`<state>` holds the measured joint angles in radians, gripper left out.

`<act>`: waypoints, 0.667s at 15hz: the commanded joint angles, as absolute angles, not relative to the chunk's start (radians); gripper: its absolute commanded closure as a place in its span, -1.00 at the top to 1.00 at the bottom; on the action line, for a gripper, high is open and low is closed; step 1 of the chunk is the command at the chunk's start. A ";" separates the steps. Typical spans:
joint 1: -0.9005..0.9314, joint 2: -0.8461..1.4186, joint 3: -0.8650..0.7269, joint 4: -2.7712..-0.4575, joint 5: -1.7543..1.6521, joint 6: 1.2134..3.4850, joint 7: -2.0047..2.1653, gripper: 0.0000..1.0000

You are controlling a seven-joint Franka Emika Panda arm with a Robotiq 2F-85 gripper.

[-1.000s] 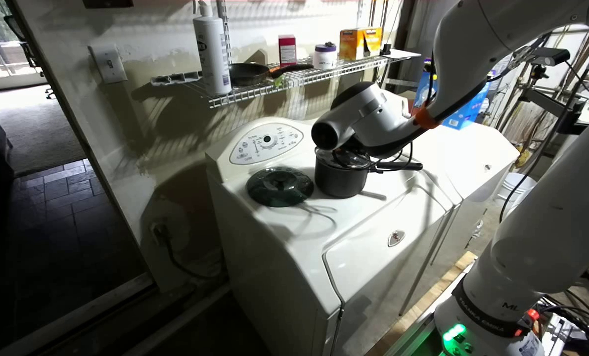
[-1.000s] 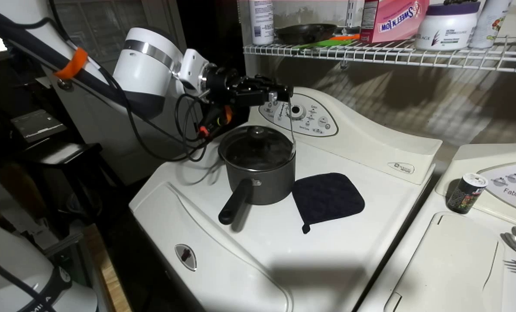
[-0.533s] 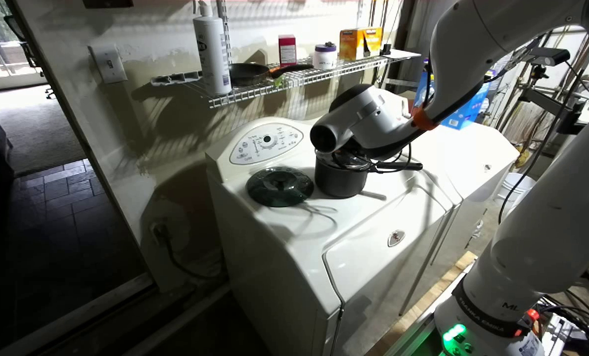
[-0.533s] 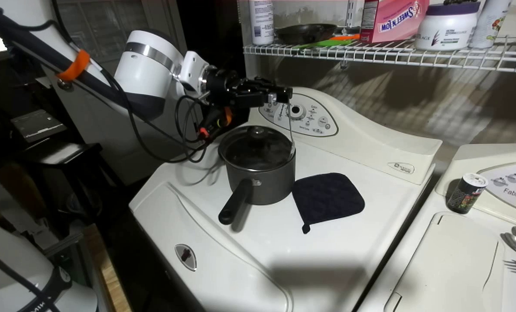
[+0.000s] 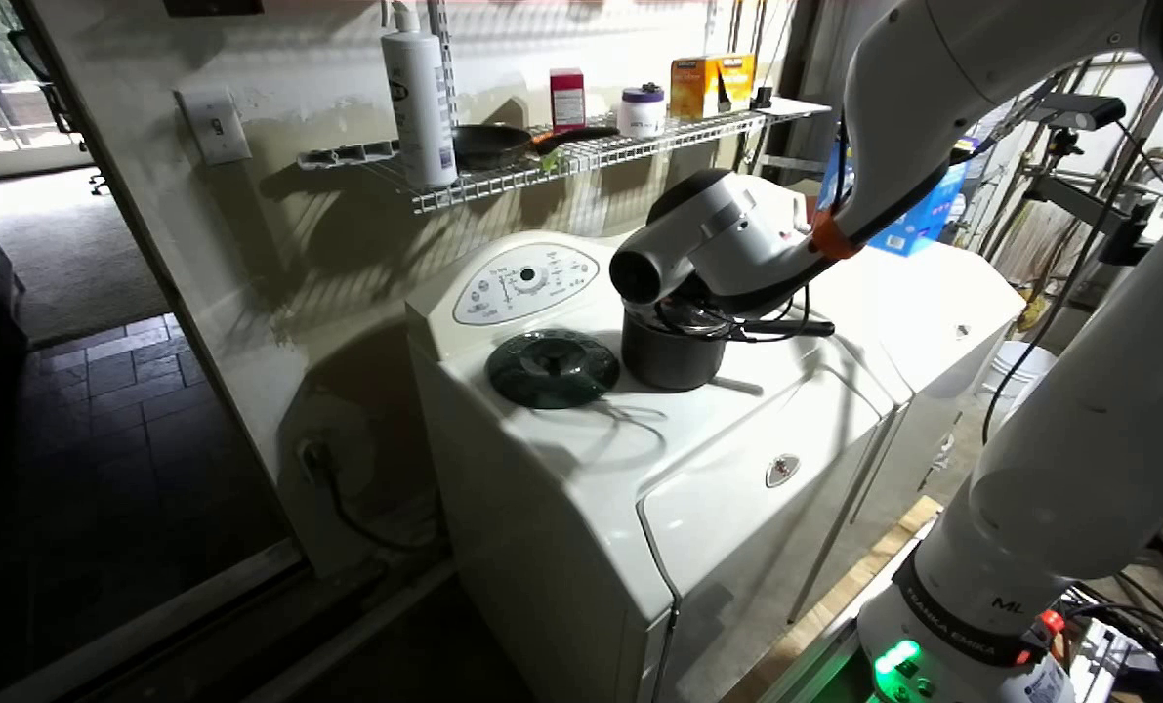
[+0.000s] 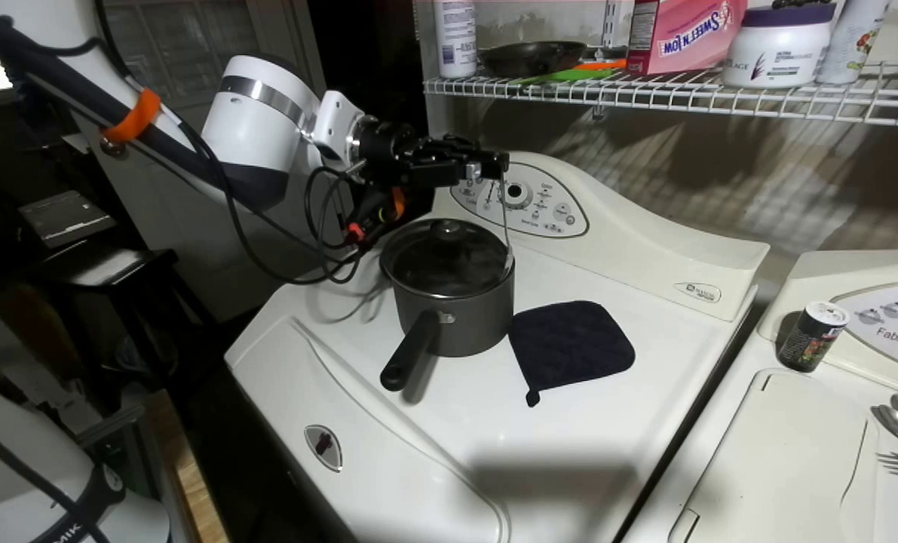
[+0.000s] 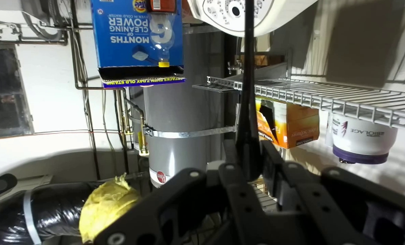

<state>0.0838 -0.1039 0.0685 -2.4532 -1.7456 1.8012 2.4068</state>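
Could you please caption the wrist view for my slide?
Upside-down wrist view: gripper clasping a dark utensil, blue box and shelf beyond.

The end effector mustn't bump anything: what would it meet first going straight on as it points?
Ahead of the end effector, beyond its held utensil, nothing close shows; farther on, probably the grey tank, perhaps the wire shelf; depth is unclear.

“Tide” on blue box, “BIOLAGE” on tub, “Fabrics” on panel

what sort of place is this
Probably a laundry or utility area, perhaps in a garage: there is a control panel marked Fabrics, a blue Tide box and a tall gray tank that looks like a water heater.
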 commanded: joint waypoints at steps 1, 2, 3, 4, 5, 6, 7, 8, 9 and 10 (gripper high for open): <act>0.091 -0.078 0.073 -2.427 -1.730 1.779 2.429 -0.89; 0.092 -0.077 0.073 -2.424 -1.726 1.780 2.428 -0.89; 0.092 -0.076 0.074 -2.421 -1.724 1.778 2.428 -0.89; 0.092 -0.073 0.074 -2.416 -1.721 1.776 2.427 -0.89; 0.093 -0.070 0.075 -2.412 -1.719 1.774 2.426 -0.89; 0.093 -0.067 0.076 -2.407 -1.717 1.772 2.426 -0.89; 0.094 -0.063 0.077 -2.402 -1.717 1.770 2.428 -0.89; 0.094 -0.058 0.078 -2.396 -1.717 1.766 2.429 -0.89; 0.095 -0.054 0.079 -2.391 -1.716 1.764 2.428 -0.89; 0.095 -0.048 0.081 -2.386 -1.716 1.759 2.428 -0.89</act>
<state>0.0842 -0.0856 0.0710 -2.4237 -1.7382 1.7984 2.4068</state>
